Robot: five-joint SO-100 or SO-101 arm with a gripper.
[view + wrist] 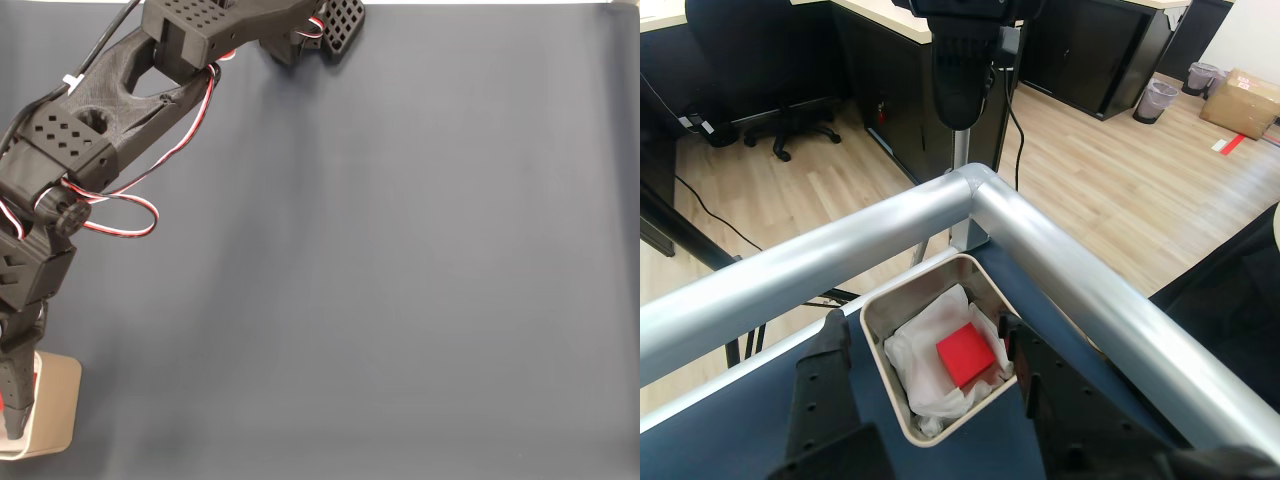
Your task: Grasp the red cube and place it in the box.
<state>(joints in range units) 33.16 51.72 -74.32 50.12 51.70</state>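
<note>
Cube: I see the small bright-red matte cube lying inside the box, on crumpled white paper.
Box: the beige rounded-corner container sits at the table corner, just under the silver metal rail.
Gripper: my black two-finger gripper stands spread, one finger on each side of the box, not touching the cube.

Dark blue-grey tabletop, matte cover, silver rail along its edge. The box sits right on it, tucked into the corner.
</note>
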